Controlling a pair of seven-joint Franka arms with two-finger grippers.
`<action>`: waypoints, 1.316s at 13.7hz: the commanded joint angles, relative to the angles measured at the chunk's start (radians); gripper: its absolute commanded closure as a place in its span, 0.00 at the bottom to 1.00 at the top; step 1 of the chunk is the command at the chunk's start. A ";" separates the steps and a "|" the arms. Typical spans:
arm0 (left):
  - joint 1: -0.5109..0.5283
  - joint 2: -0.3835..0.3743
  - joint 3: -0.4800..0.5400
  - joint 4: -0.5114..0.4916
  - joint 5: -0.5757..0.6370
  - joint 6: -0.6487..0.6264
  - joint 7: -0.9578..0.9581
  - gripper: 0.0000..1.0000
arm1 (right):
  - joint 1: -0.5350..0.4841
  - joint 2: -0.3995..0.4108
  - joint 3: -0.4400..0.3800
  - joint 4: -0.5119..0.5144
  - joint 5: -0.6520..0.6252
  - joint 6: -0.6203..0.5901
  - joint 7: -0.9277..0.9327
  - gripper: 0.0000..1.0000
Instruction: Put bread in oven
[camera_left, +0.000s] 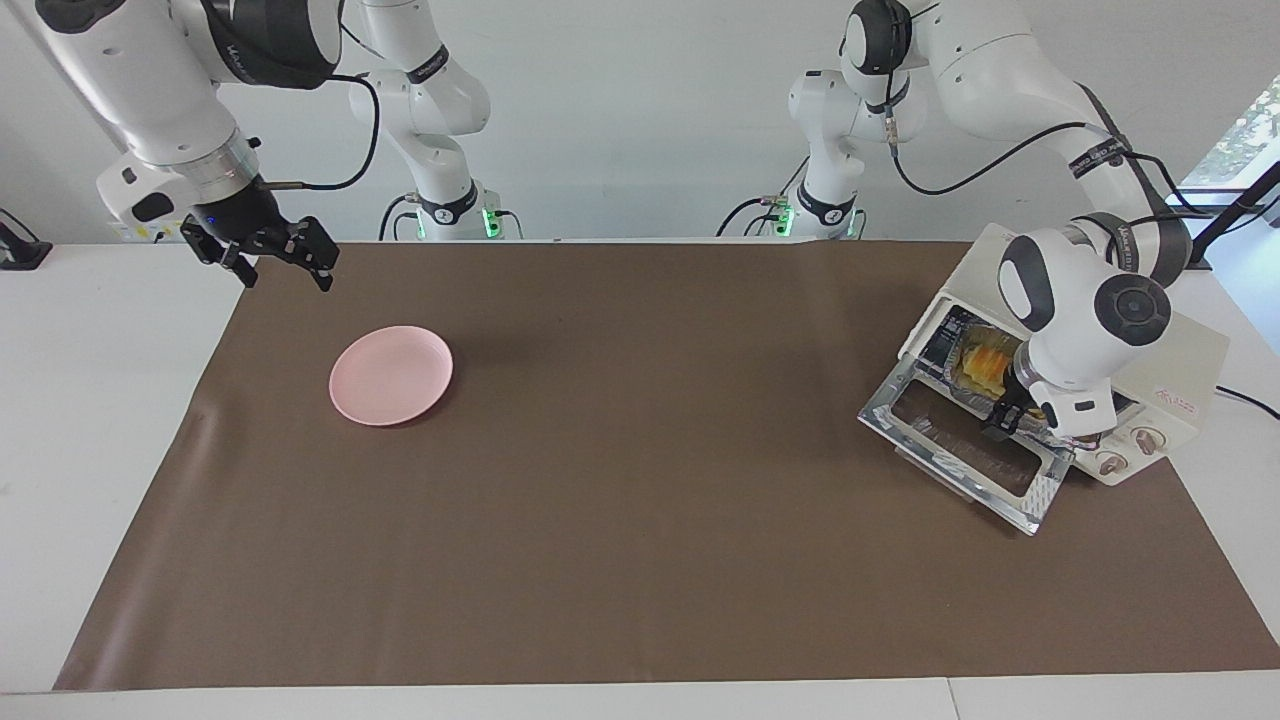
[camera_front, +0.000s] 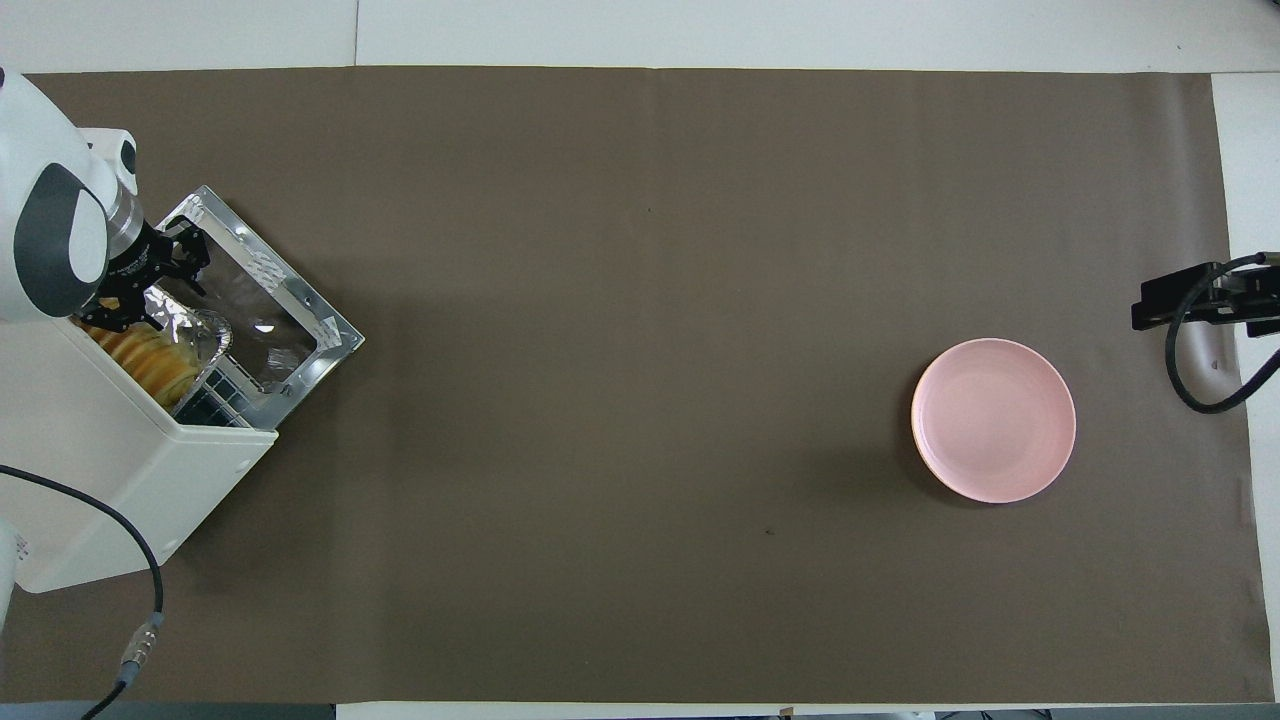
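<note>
At oven (camera_left: 1180, 375) mouth: left gripper (camera_left: 1010, 420), bread (camera_left: 982, 362) inside; door down.

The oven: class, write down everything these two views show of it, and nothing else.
The oven is a cream-white box at the left arm's end of the table, standing askew on the brown mat. Its shiny metal-framed glass door is folded down flat. Two round knobs sit beside the opening. Inside, the golden bread lies in a foil tray. The left gripper reaches into the opening at the tray.

Bright even light, sharp focus; soft shadow beside pink plate (camera_left: 391, 374); glare on oven door (camera_front: 262, 300).
</note>
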 joint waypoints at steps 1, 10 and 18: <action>-0.019 -0.027 0.000 0.006 0.031 0.004 0.022 0.00 | -0.010 -0.018 0.010 -0.018 0.005 -0.007 0.013 0.00; -0.021 -0.003 -0.020 0.089 0.024 -0.046 0.076 0.00 | -0.010 -0.018 0.010 -0.018 0.005 -0.007 0.013 0.00; -0.082 0.036 -0.026 0.177 -0.056 -0.085 0.077 0.00 | -0.010 -0.018 0.010 -0.018 0.005 -0.007 0.013 0.00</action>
